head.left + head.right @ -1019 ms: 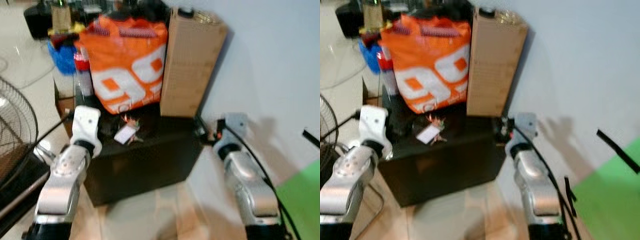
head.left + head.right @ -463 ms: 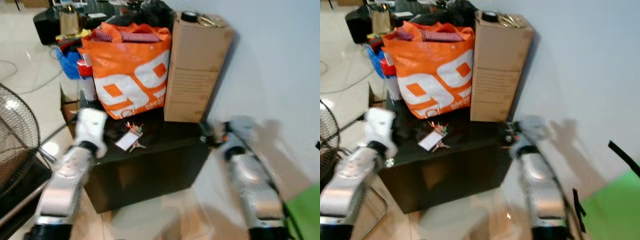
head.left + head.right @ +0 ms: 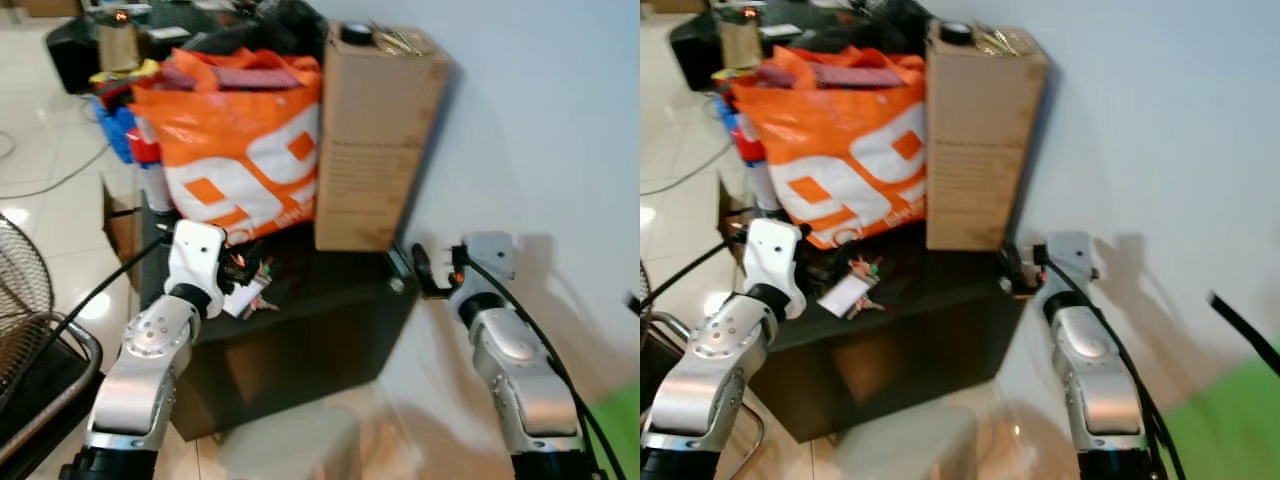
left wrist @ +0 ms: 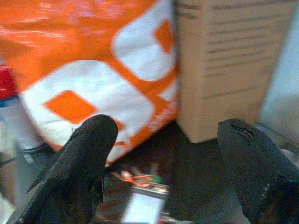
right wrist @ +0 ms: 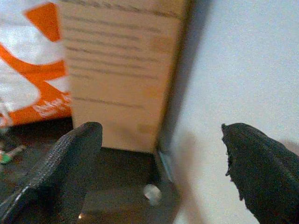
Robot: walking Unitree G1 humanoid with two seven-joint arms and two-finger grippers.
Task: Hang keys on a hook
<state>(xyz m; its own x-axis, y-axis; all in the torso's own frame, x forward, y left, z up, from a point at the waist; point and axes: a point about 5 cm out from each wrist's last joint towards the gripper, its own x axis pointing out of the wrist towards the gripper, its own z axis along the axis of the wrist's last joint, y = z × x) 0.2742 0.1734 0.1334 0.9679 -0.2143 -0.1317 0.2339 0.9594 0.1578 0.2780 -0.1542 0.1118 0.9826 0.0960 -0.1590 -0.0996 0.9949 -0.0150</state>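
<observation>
A glossy black tabletop carries a crinkled orange-and-white bag and a tall cardboard box against a pale wall. The keys, with a white rectangular tag, lie before the bag, just ahead of the left jaws, which stand wide apart. The right jaws, also apart, hang at the tabletop's corner by the wall. Blur hides key detail.

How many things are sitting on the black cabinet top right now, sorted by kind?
Orange bags: 1, the orange bag.
Cardboard boxes: 1, the cardboard box.
Key bunches: 1, the keys with a white tag.
Bottles: 1, the red-capped bottle.
Total: 4. The left end effector is open just short of the keys.
</observation>
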